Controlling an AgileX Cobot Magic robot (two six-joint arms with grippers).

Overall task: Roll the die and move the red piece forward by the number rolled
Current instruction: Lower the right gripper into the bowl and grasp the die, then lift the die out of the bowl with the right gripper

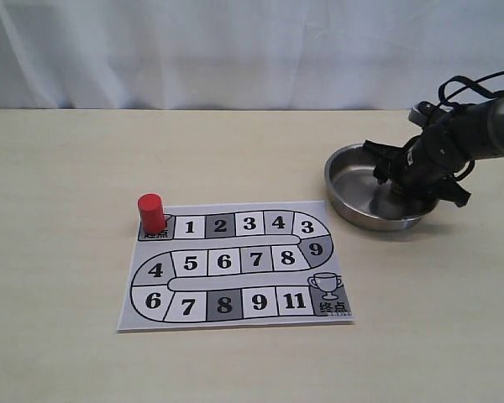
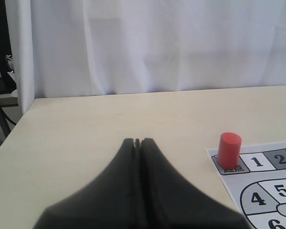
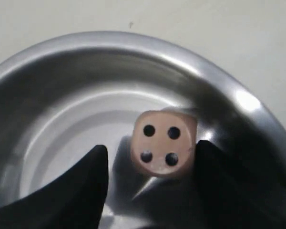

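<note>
The die (image 3: 163,143), a light-wood cube showing four black pips, lies inside the steel bowl (image 3: 86,52). My right gripper (image 3: 152,146) is lowered into the bowl (image 1: 344,161) and stands open around the die: one finger is close beside it, the other a gap away. In the exterior view the right gripper (image 1: 397,180) hides the die. The red piece (image 1: 151,212) stands upright on the start square at the board's (image 1: 235,322) top-left corner. My left gripper (image 2: 137,141) is shut and empty, above bare table to the left of the red piece (image 2: 229,150).
The paper board (image 2: 257,177) carries a winding numbered track that ends at a trophy square (image 1: 328,290). The bowl sits to the right of the board. A white curtain (image 1: 235,50) backs the table.
</note>
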